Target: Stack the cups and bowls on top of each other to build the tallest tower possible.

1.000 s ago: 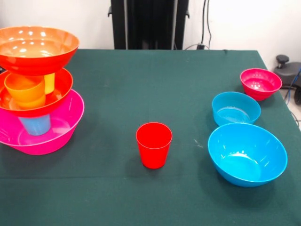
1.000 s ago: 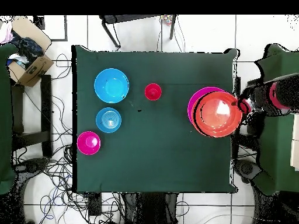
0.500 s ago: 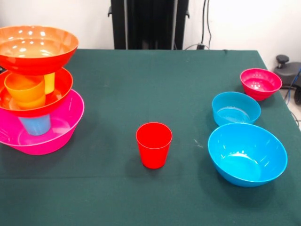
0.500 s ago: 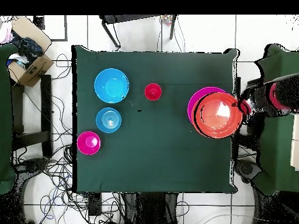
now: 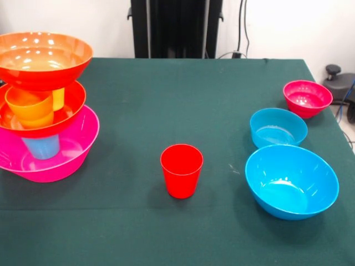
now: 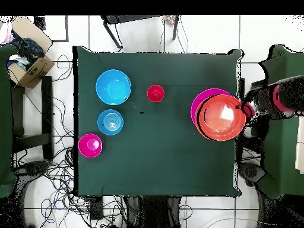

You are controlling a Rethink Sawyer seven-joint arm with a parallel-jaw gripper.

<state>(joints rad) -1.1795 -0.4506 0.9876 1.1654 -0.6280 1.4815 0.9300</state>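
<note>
Gripper in view only in the overhead camera, closed on the top orange-red bowl. Nearest the front camera: large blue bowl (image 5: 291,180) and, well apart from it mid-table, red cup (image 5: 181,170), upright, mouth up. Both loose on the table (image 5: 166,100). Level with them at the table's left side: the tower (image 5: 44,100). Pink bowl (image 5: 69,149) is the base, light blue cup (image 5: 41,147) stands inside it, lower orange-red bowl (image 5: 72,105) sits over that, orange cup (image 5: 29,105) with a yellow handle is inside it, and the top orange-red bowl (image 5: 44,58) is held above that. The orange cup looks tilted; I'd guess the gripper carries the top bowl. Further back on the right: small blue bowl (image 5: 277,126), then magenta bowl (image 5: 307,97), near each other, unstacked. Overhead shows the gripper at the table edge just beside the tower. Progress estimate: four pieces in, a fifth held above them, four left (red cup, two blue bowls, magenta bowl). Red cup looks like the logical next spacer for the top bowl.
</note>
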